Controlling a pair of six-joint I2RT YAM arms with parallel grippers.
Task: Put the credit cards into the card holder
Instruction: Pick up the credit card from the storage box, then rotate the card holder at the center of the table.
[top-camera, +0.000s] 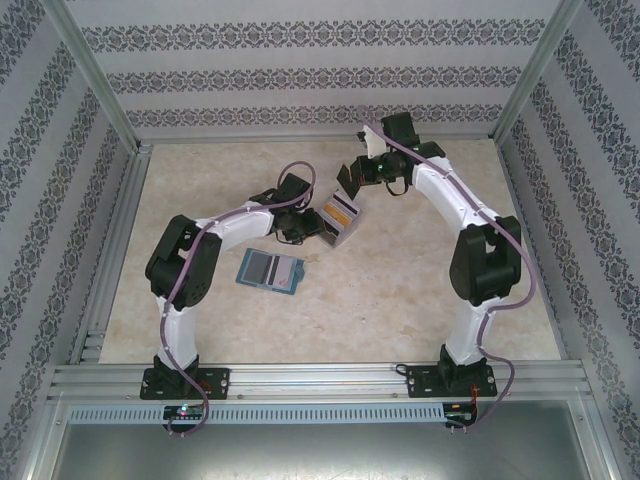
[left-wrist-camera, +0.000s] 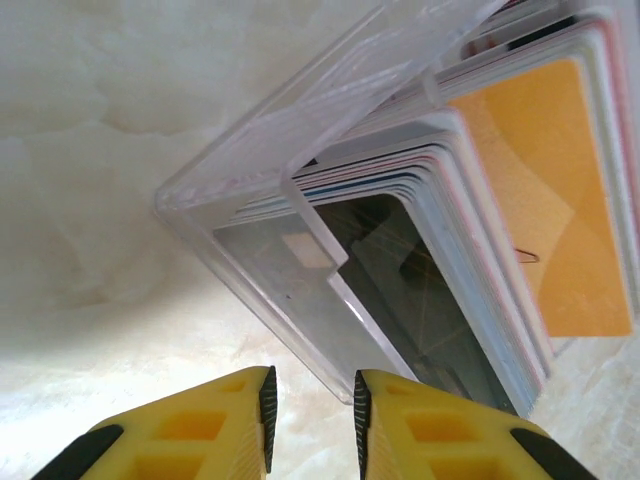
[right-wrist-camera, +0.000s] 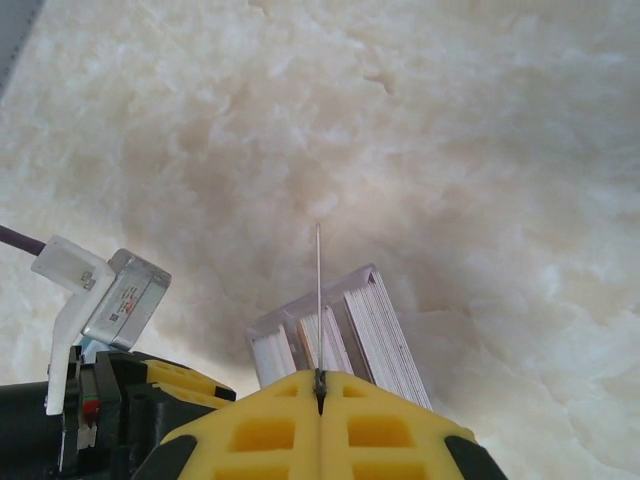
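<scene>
The pale marbled table (top-camera: 420, 300) carries the teal card holder (top-camera: 270, 270), lying open. The right gripper (right-wrist-camera: 320, 378) pinches one card (right-wrist-camera: 318, 290), seen edge-on with its face hidden. The left gripper (left-wrist-camera: 312, 405), jaws apart and empty, sits beside the clear box (left-wrist-camera: 300, 230), whose credit cards (left-wrist-camera: 540, 200) are cut off by the frame.

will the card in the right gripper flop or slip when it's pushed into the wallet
Probably stiff: the card stands straight above the right gripper, no droop. Likely light, since edge-on it shows as a hairline. It might slip or pivot: only its bottom edge is pinched.
</scene>
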